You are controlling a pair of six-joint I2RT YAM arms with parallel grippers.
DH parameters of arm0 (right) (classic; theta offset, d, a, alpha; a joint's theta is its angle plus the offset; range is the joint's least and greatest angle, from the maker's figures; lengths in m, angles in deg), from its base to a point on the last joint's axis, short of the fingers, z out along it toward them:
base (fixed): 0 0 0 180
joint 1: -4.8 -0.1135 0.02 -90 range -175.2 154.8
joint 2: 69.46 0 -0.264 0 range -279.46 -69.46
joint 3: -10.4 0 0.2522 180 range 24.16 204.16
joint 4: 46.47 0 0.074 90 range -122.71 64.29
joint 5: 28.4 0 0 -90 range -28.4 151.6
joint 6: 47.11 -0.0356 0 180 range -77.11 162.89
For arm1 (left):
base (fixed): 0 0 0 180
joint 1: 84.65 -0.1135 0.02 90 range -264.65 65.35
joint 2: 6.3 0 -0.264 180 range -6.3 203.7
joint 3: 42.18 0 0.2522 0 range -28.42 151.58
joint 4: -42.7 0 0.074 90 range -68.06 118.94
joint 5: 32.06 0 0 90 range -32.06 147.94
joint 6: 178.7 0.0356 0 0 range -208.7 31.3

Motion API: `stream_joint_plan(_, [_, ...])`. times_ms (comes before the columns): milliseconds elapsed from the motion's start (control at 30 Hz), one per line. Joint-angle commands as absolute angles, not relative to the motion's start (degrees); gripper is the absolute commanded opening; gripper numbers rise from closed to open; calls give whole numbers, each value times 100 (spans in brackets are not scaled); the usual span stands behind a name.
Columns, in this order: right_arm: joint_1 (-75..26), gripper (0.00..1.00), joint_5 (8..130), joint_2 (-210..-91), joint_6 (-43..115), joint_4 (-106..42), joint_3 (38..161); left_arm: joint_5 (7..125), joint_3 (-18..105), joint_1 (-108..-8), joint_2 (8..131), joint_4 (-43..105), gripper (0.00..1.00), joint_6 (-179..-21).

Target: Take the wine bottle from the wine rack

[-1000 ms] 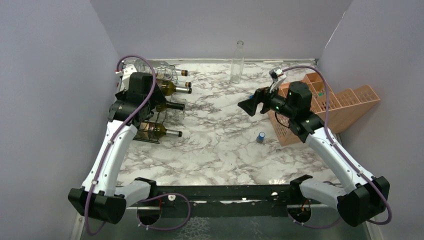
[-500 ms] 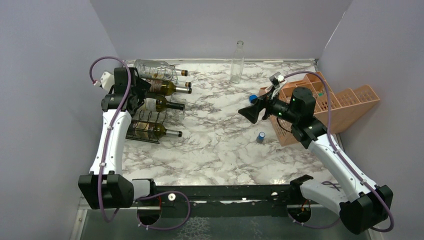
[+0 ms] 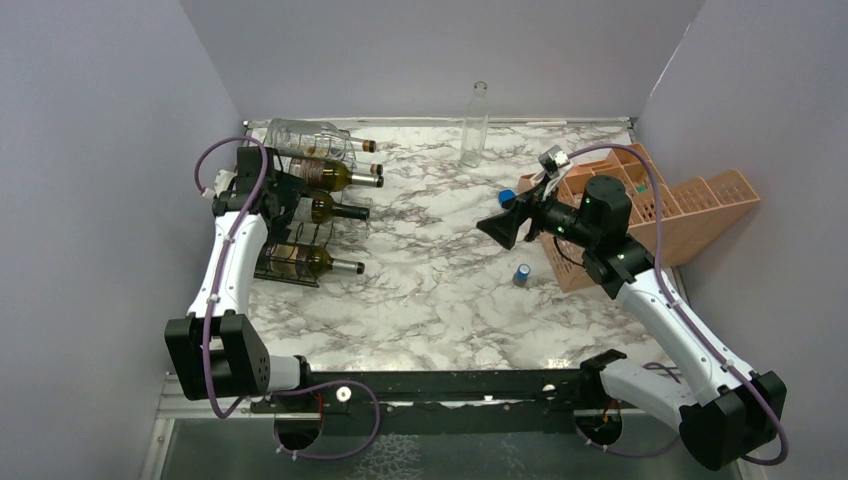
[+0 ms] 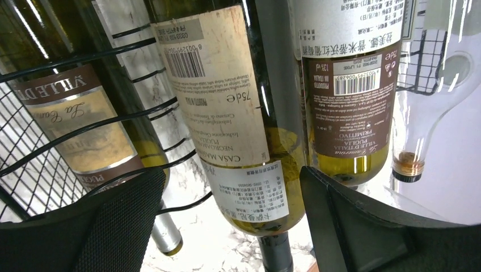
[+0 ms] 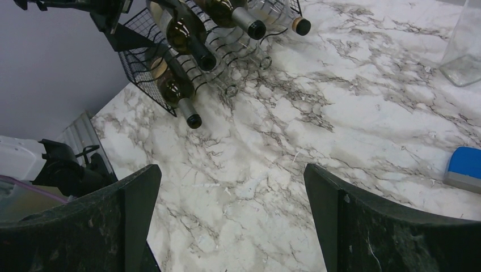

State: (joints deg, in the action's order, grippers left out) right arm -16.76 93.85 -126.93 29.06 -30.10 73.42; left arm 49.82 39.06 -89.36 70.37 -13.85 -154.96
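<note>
At the table's [image 3: 450, 290] far-left corner, the left hand [image 4: 235, 226] stands wide astride a wine bottle [image 4: 224, 107] lying in the black wire wine rack [image 5: 139, 56], apparently set to clamp it, while the right hand [image 5: 232, 181] hangs wide apart.

White-shelled arms [image 3: 232, 270], black joints [image 3: 215, 355], purple cables [image 3: 659, 215] (green LED [image 3: 557, 226], perhaps).

Tabletop [image 3: 440, 300]: white marble pattern, grey veins. Clear glass bottle [image 3: 475, 124] stands upright at the far edge, near centre. Salmon-orange compartment crate [image 3: 700, 215] sits at the right side, tilted, with its open cells showing. Small blue cylinder [image 3: 522, 273] stands on the tabletop near the crate's near-left corner. Second blue item [image 3: 506, 197] lies farther back, shape unclear. Walls [image 3: 100, 150] are plain lilac-grey.
</note>
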Motion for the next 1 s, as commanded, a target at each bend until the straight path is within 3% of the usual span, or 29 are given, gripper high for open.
stream_joint_plan(0, [-1664, 99, 9516, -12687, 3001, -3211, 7283, 5263, 3710, -9083, 7094, -945, 94, -15730])
stream_joint_plan(467, [-1660, 100, 9519, -12770, 3030, -3212, 7262, 5750, 3293, -9332, 7405, -148, 95, -15946])
stream_joint_plan(733, [-1664, 100, 9505, -12797, 3029, -3201, 7271, 5596, 3187, -9372, 7379, 53, 92, -15859])
stream_joint_plan(967, [-1662, 99, 9517, -12872, 3019, -3188, 7278, 5749, 3056, -9413, 7376, 258, 83, -15840])
